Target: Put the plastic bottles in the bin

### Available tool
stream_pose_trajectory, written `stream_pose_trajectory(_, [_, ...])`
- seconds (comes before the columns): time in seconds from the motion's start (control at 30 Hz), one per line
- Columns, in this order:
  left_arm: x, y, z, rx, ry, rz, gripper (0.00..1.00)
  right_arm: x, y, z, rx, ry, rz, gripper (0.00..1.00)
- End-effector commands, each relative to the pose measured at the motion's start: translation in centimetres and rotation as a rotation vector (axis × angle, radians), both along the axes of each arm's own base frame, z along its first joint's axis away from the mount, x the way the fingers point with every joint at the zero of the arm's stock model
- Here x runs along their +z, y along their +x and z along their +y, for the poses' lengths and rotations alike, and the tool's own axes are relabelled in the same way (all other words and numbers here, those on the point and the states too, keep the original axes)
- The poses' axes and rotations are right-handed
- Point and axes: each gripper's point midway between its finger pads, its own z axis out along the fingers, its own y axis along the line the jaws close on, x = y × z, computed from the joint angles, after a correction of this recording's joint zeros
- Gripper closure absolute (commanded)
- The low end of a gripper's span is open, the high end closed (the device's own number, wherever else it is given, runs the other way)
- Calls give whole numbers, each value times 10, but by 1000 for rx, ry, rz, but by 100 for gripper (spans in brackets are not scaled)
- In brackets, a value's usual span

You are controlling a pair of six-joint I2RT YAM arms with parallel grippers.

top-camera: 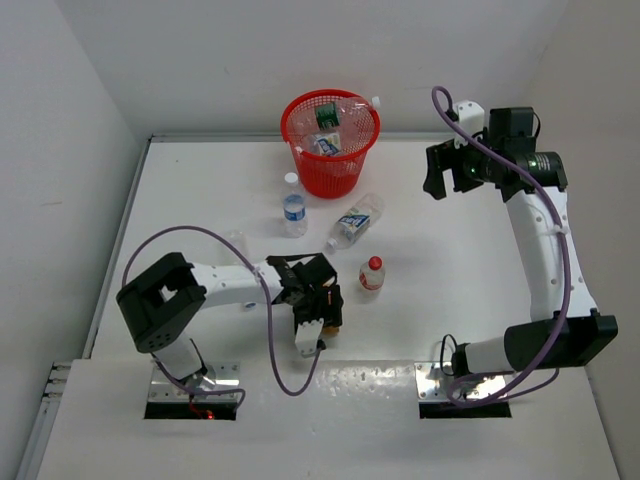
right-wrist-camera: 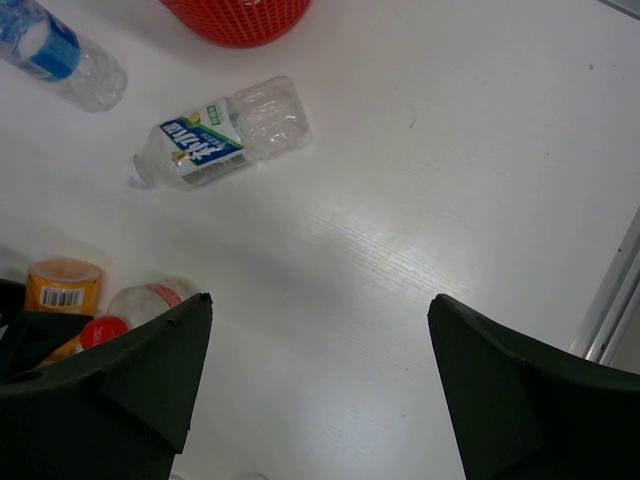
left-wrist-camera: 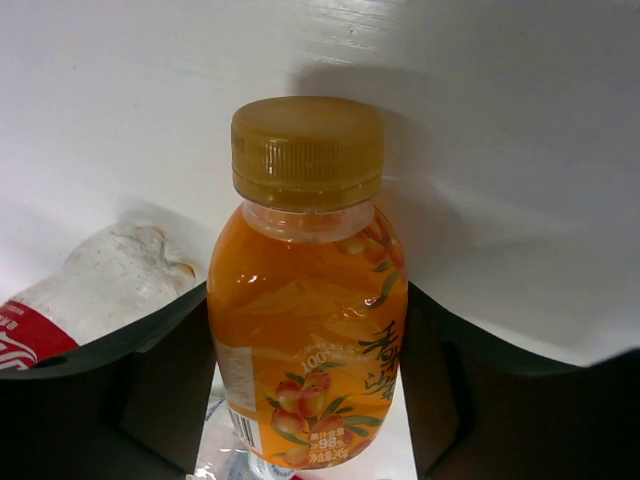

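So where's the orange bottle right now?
In the left wrist view, the orange bottle sits between the left pincer's fingers. From the top view, that's on the left side, just left of the red-capped bottle.

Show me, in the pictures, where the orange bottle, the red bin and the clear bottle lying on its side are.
orange bottle [left-wrist-camera: 305, 310]: left wrist view, on its orange body below the neck.
red bin [top-camera: 328, 172]: top external view, on its mesh wall.
lying bottle [right-wrist-camera: 205, 148]: right wrist view, on its label.
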Motion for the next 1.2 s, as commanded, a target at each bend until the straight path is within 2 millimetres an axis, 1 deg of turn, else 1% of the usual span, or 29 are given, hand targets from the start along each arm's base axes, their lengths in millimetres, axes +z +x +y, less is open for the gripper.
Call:
stream_pose_trajectory(0.0, [28,-2,-13,-12,-68,-17,43,18,4,6,25,1,-58,14])
stream_pose_trajectory(0.03, [37,-5,-12,-2,-89,-1,45,19,4,5,25,-2,-61,14])
stream_pose_trajectory(0.13, [119,-19,-26,95,-328,106,49,22,3,6,26,7,-68,14])
stream_pose_trajectory(0.17, [146,-24,-28,214,-397,218,49,23,3,7,30,9,-71,14])
stream_pose_trajectory(0.2, [209,-30,-35,311,-537,349,50,23,2,9,32,13,-73,14])
stream_pose_trajectory(0.23, [245,-28,-38,283,-612,331,50,22,2,9,32,18,-69,14])
stream_pose_trajectory(0.27, [270,-28,-38,408,-652,472,51,23,2,10,34,22,-73,14])
stream_pose_trajectory(0.3, [324,-22,-41,437,-754,511,54,25,3,11,34,32,-74,14])
stream_pose_trajectory(0.33, [352,-5,-37,505,-828,555,58,26,4,11,27,42,-75,14])
stream_pose_trajectory(0.37, [372,4,-34,624,-877,689,58,29,5,13,29,52,-84,14])
stream_pose_trajectory(0.4, [407,15,-30,643,-966,728,58,30,6,14,29,58,-86,14])
stream_pose_trajectory(0.43, [425,49,-26,744,-1065,801,58,31,8,14,21,70,-88,14])
stream_pose_trajectory(0.47, [439,70,-22,750,-1130,761,58,34,9,14,17,72,-91,14])
stream_pose_trajectory(0.5, [446,88,-20,827,-1170,853,58,38,11,16,21,79,-100,14])
stream_pose_trajectory(0.53, [480,112,-7,833,-1274,846,58,39,13,14,10,89,-96,14])
stream_pose_trajectory(0.57, [457,149,-21,945,-1242,972,58,37,15,16,10,91,-88,14])
stream_pose_trajectory(0.6, [459,168,-22,966,-1247,1024,58,40,16,15,8,93,-95,14])
stream_pose_trajectory(0.63, [484,180,-19,938,-1298,1050,58,43,18,15,2,99,-98,14])
stream_pose_trajectory(0.67, [488,206,-13,950,-1347,1069,58,41,18,16,2,102,-91,14])
stream_pose_trajectory(0.7, [462,236,-24,1010,-1327,1149,58,42,18,15,0,103,-94,14])
stream_pose_trajectory(0.73, [473,246,-23,981,-1362,1144,58,40,18,15,0,103,-89,14])
stream_pose_trajectory(0.77, [474,261,-20,984,-1405,1131,58,38,21,16,-2,106,-81,14])
stream_pose_trajectory(0.8, [470,270,-25,979,-1411,1141,58,37,18,16,-4,109,-80,14])
stream_pose_trajectory(0.83, [457,290,-25,1005,-1423,1150,58,36,18,14,-9,109,-78,14])
stream_pose_trajectory(0.9, [450,305,-26,1009,-1448,1185,58,33,17,17,-8,118,-71,14])
stream_pose_trajectory(0.97, [429,325,-27,1046,-1451,1196,58,31,18,16,-9,118,-66,14])
stream_pose_trajectory(1.03, [418,337,-27,1078,-1466,1193,58,28,18,16,-6,116,-57,14])
stream_pose_trajectory(1.1, [392,348,-31,1114,-1440,1183,56,25,18,18,-2,119,-47,14])
stream_pose_trajectory(1.17, [377,362,-25,1162,-1451,1166,56,22,18,20,8,129,-42,14])
